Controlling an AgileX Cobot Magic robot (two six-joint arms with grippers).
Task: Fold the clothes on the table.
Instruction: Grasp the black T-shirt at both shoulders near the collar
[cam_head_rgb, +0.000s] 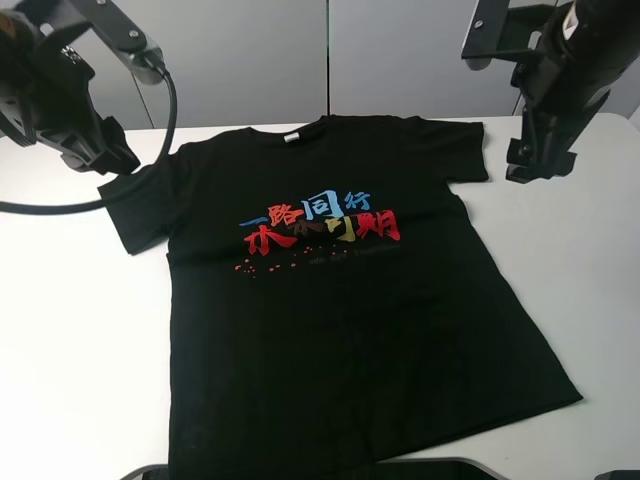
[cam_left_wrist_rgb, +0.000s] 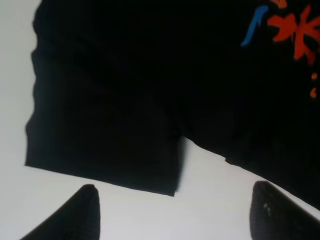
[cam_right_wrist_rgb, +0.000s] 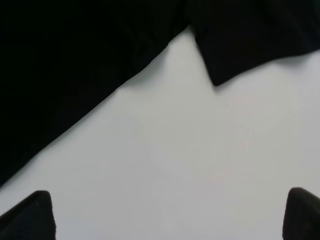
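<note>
The black T-shirt (cam_head_rgb: 340, 310) lies flat and face up on the white table (cam_head_rgb: 70, 340), collar at the far side, with the red, blue and yellow characters (cam_head_rgb: 320, 225) on its chest. My left gripper (cam_head_rgb: 105, 160) hovers open and empty above the shirt's left sleeve (cam_head_rgb: 140, 210). In the left wrist view that sleeve (cam_left_wrist_rgb: 100, 125) lies just beyond the open gripper (cam_left_wrist_rgb: 175, 215). My right gripper (cam_head_rgb: 540, 165) hovers open and empty over bare table beside the right sleeve (cam_head_rgb: 460, 150). In the right wrist view the gripper (cam_right_wrist_rgb: 167, 220) is apart from the sleeve corner (cam_right_wrist_rgb: 240, 45).
A black cable (cam_head_rgb: 150, 150) loops from the left arm over the table's far left. A dark object's edge (cam_head_rgb: 440, 468) shows at the near table edge under the shirt hem. Grey wall panels stand behind the table.
</note>
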